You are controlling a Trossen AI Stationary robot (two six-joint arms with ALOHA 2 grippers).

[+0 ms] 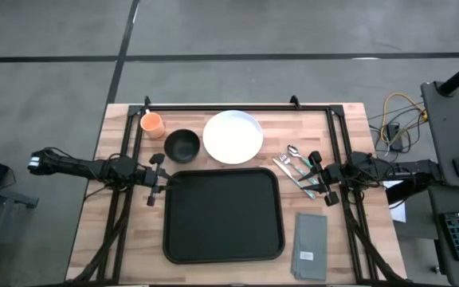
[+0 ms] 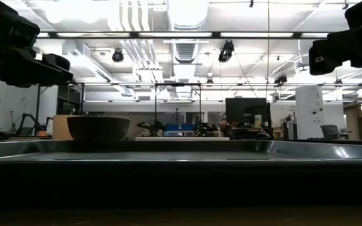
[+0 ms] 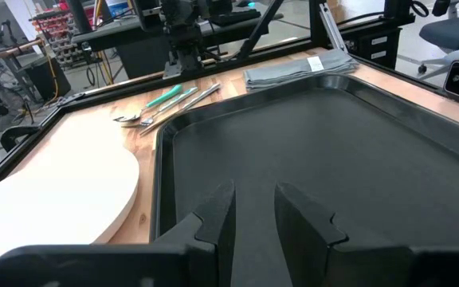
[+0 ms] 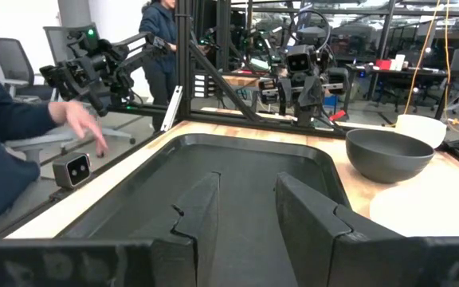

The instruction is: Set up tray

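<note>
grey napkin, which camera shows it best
The high view: the whole grey napkin lies flat on the table, right of the tray. The left wrist view catches it at a slant beyond the tray; the low and right wrist views miss it.

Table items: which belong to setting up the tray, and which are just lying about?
Belongs to the job:
tray, empty
left pincer and right pincer, at its two sides, holding nothing

Possibly place-setting items, still off the tray:
white plate
dark bowl
orange cup
cutlery
grey napkin
</note>
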